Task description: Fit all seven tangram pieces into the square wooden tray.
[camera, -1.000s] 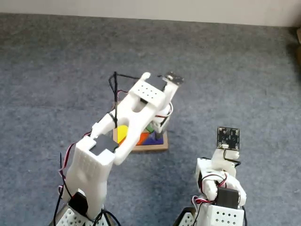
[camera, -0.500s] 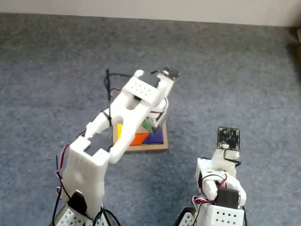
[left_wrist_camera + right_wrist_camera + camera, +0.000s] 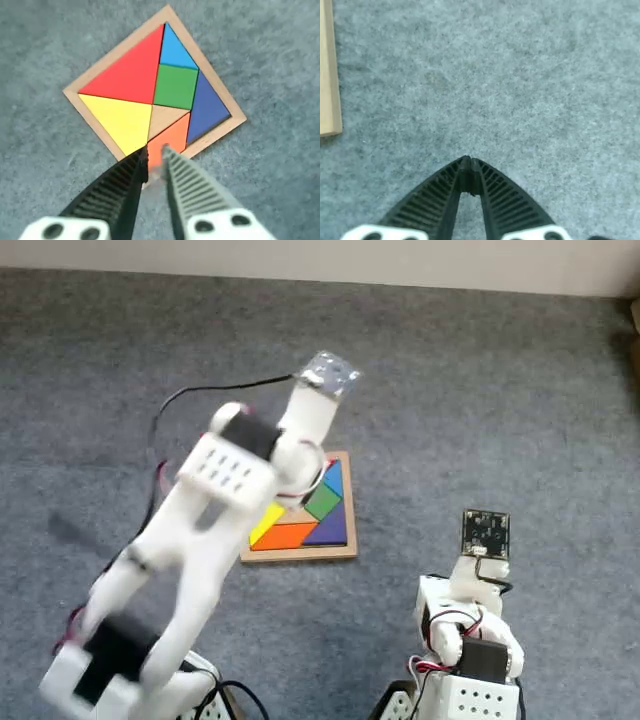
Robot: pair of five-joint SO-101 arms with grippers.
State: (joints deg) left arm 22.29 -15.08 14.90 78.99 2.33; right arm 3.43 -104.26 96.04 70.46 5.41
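Black ribbed fingers point(image 3: 125, 187) of the left gripper point(image 3: 156, 151) stand a narrow slit apart, and we find nothing held between them. Their tips hang over one corner of the square wooden tray point(image 3: 118, 53), above the spot where the yellow triangle point(image 3: 122, 120) and the orange piece point(image 3: 172, 137) meet at the rim. Inside the tray we record the yellow triangle edge to edge with a red triangle point(image 3: 130, 70) of like size, each with its long side against the rim, the two sharing one corner. A green square point(image 3: 176, 86) touches the red triangle. A light blue triangle point(image 3: 175, 50) sits in the next corner, against the square. A dark blue piece point(image 3: 207, 107) fills the corner between the light blue triangle and the orange piece. At the centre lies a tan triangle point(image 3: 165, 117); we cannot tell whether it is a seventh piece or bare tray floor. The coloured pieces lie flat within the rim. The right gripper point(image 3: 470, 162) has its fingers point(image 3: 445, 200) closed tip to tip on nothing, over grey carpet point(image 3: 520, 75). In the high view the tray point(image 3: 310, 554) lies on the carpet beneath the left arm point(image 3: 200, 540), with the right arm point(image 3: 470, 640) folded well apart to its side.
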